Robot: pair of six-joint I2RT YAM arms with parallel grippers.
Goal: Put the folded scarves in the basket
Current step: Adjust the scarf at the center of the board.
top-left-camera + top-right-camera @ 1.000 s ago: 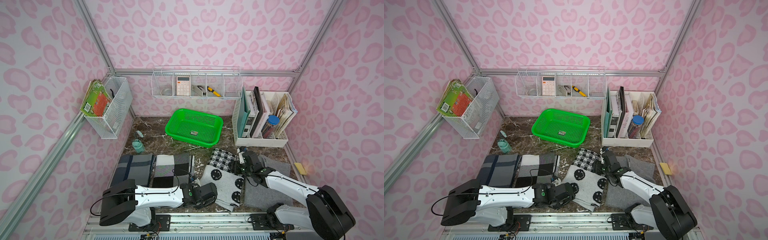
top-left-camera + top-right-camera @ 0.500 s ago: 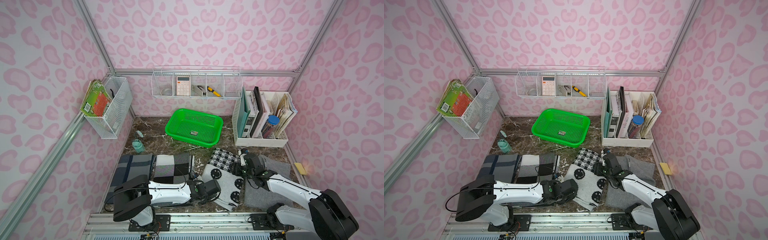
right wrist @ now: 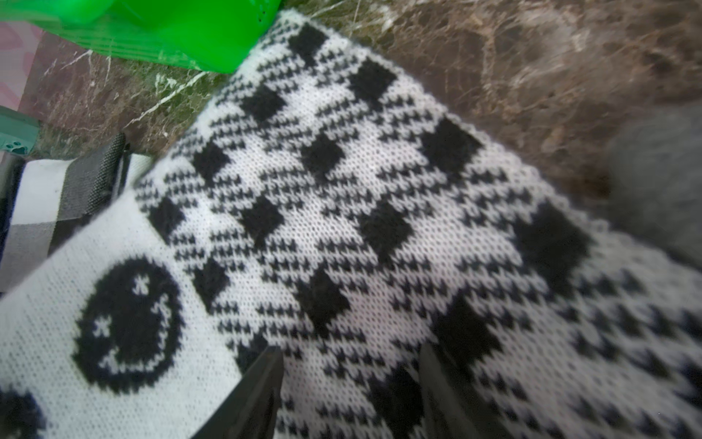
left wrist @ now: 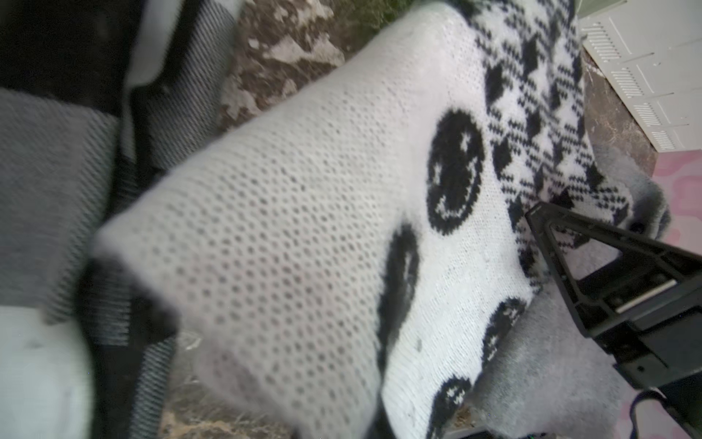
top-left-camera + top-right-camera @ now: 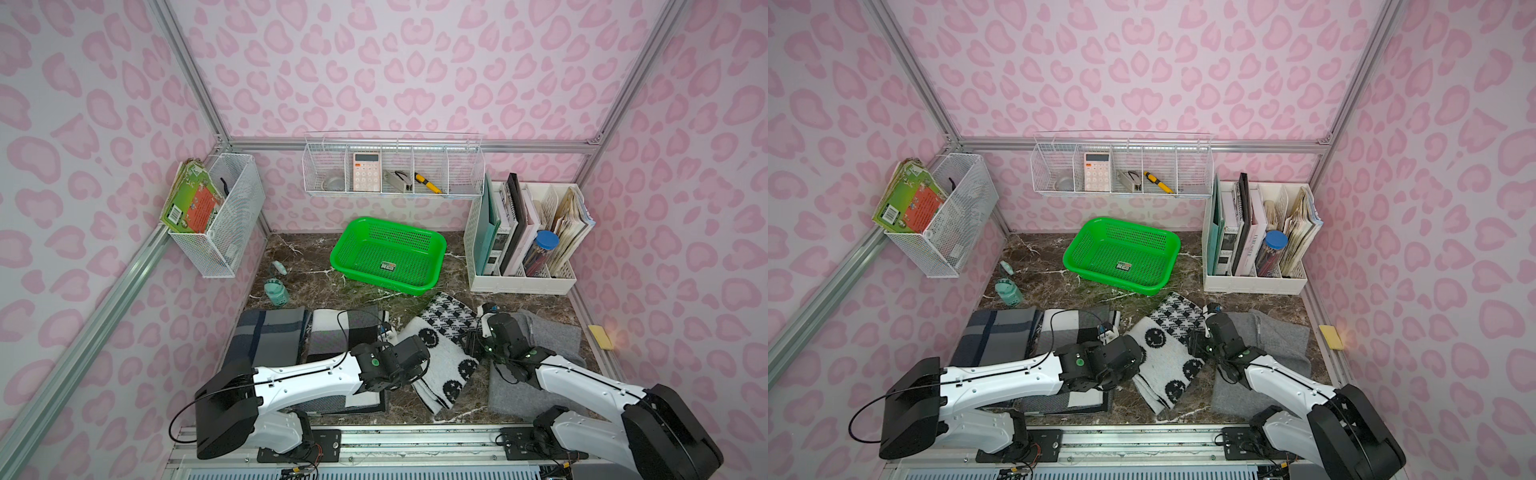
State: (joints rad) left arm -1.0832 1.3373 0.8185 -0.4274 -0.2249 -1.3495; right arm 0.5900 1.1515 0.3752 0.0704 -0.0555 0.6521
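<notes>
The folded scarf, white knit with black smiley faces and a houndstooth end, lies at the front middle of the marble table. My left gripper is at its left edge. In the left wrist view the scarf bunches up close to the lens and hides the jaws. My right gripper stands open at the scarf's right edge, fingertips resting on the houndstooth fabric. The green basket sits behind the scarf, holding only a small label.
Two folded plaid scarves lie left of the scarf. A grey felt cloth lies under my right arm. A teal bottle stands at back left, a white file organiser at back right. White wire baskets hang on the walls.
My left gripper has moved forward along the scarf's left edge and closed there, and the fabric has bunched up. The right gripper has hardly moved.
</notes>
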